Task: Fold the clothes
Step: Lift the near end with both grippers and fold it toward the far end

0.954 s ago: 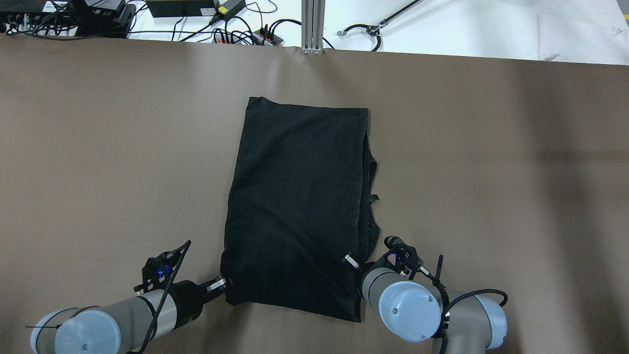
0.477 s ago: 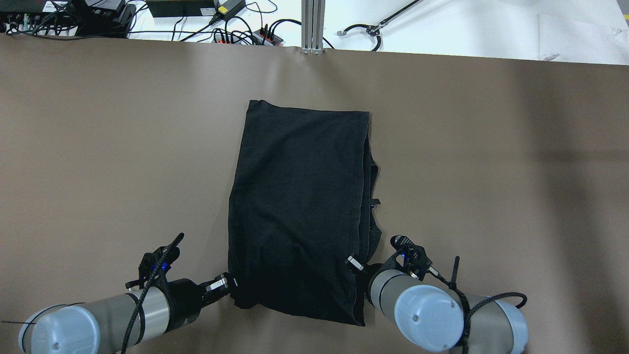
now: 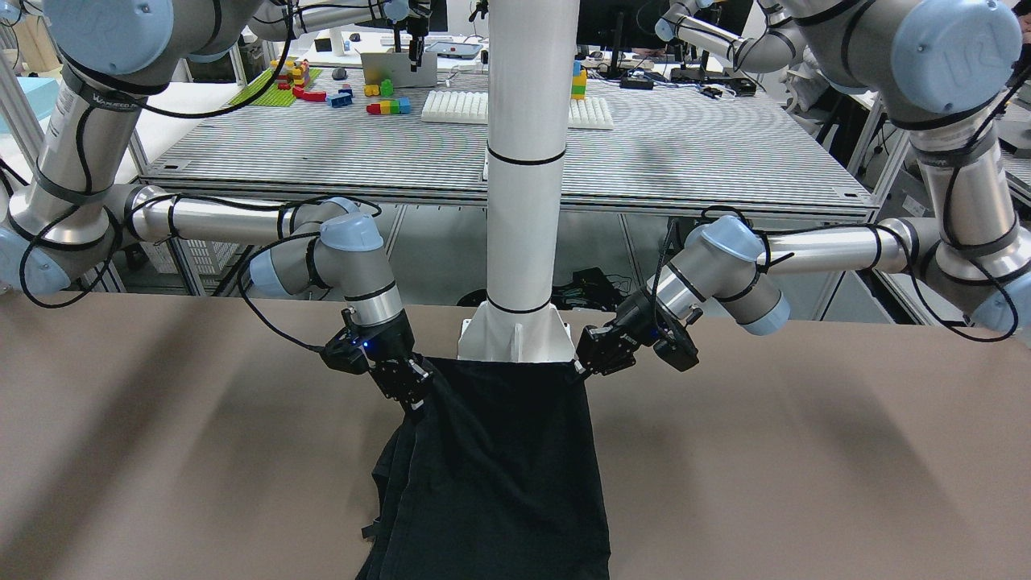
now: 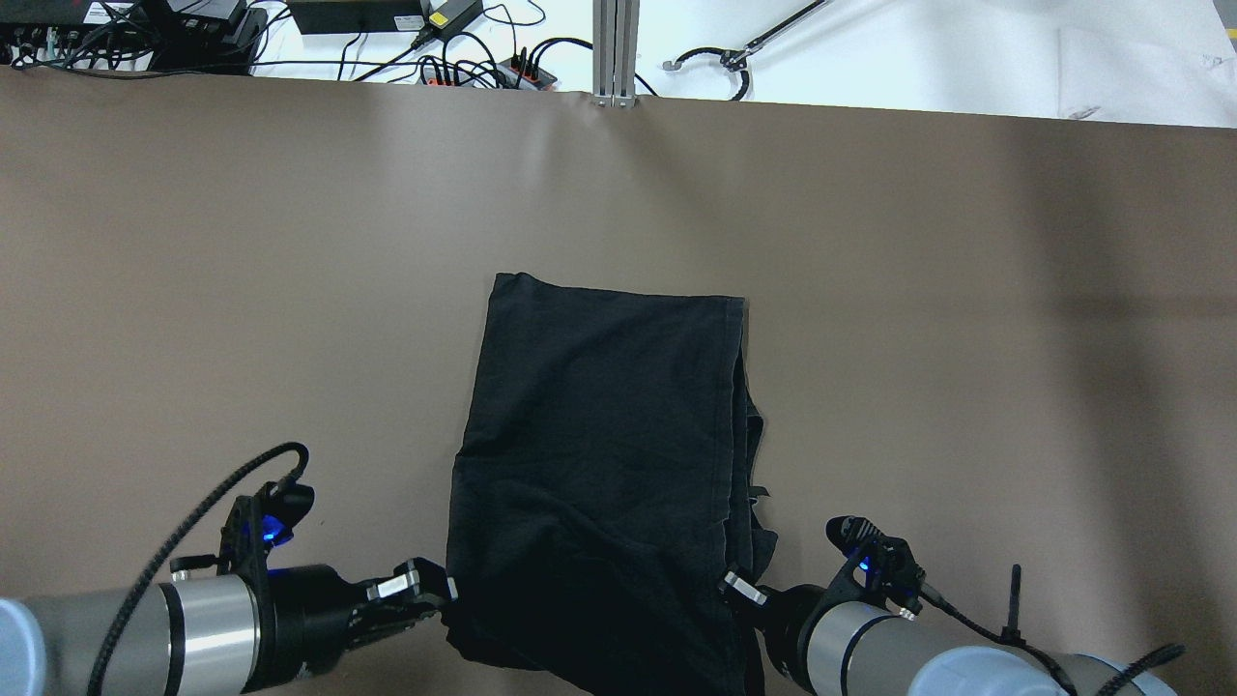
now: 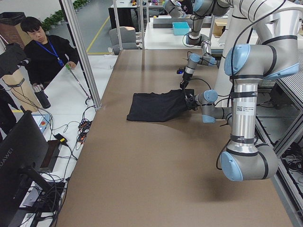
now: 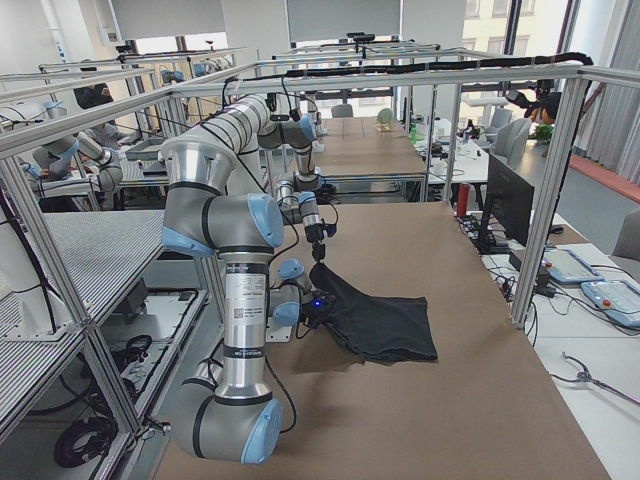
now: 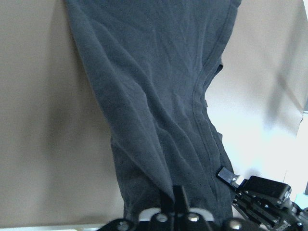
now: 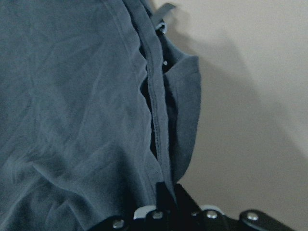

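**Status: Both Grippers Clamped on the Black Garment at Its Robot-Side Edge**

1. Garment position. I see the black garment (image 4: pixel 599 435) near the middle of the brown table (image 4: pixel 242 290), its long axis running away from the robot. The far end lies flat on the table. The robot-side edge is drawn taut between the two grippers. In the exterior right view, that end slopes up off the surface toward the arms.

2. Left gripper. The left gripper (image 4: pixel 440 599) sits at the garment's robot-side corner on the left. In the left wrist view, I see its fingers (image 7: pixel 175 202) pressed together with fabric pinched between them.

3. Right gripper. The right gripper (image 4: pixel 734 585) holds the opposite robot-side corner. In the right wrist view, its fingers (image 8: pixel 166 192) are closed on the stitched hem (image 8: pixel 156 110).

4. Fabric condition. The upper layer is mostly smooth, with creases gathering toward the grippers. Along the right side, lower layers protrude past the hem, and a small loop tag (image 4: pixel 759 493) sticks out there.

5. Front view check. Both grippers flank the white central column (image 3: pixel 523 161), and the garment hangs between them.
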{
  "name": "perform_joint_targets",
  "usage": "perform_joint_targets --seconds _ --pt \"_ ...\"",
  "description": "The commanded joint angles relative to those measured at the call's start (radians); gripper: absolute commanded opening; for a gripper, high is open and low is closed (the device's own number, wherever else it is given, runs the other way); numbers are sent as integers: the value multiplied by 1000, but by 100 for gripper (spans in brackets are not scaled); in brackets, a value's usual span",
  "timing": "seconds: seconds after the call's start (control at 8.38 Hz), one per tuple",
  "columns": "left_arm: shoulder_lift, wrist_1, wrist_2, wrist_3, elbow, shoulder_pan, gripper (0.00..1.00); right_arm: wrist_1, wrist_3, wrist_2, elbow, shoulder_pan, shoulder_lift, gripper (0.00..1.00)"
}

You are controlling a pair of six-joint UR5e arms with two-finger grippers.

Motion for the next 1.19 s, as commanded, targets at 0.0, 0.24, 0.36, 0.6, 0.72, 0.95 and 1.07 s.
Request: perform_joint_targets --seconds 0.0,0.24,0.36,0.6,0.72,0.95,1.07 --pt "-187 235 -199 104 36 -277 0 -25 -142 54 -24 134 46 0" --pt "-378 384 -299 190 186 -462 0 -28 -254 153 -185 338 164 0" --pt "-436 401 -304 249 282 -499 0 -27 -304 154 -248 393 209 0" --pt "-518 392 -298 296 456 -525 0 -22 -371 155 -372 437 272 0" --pt "-550 388 -292 314 534 -525 0 -19 -391 154 -430 442 299 0" --pt "-582 385 -290 360 639 -524 0 -11 -398 154 -545 441 370 0" --pt "-588 382 -289 370 667 -524 0 13 -400 154 -590 441 387 0"
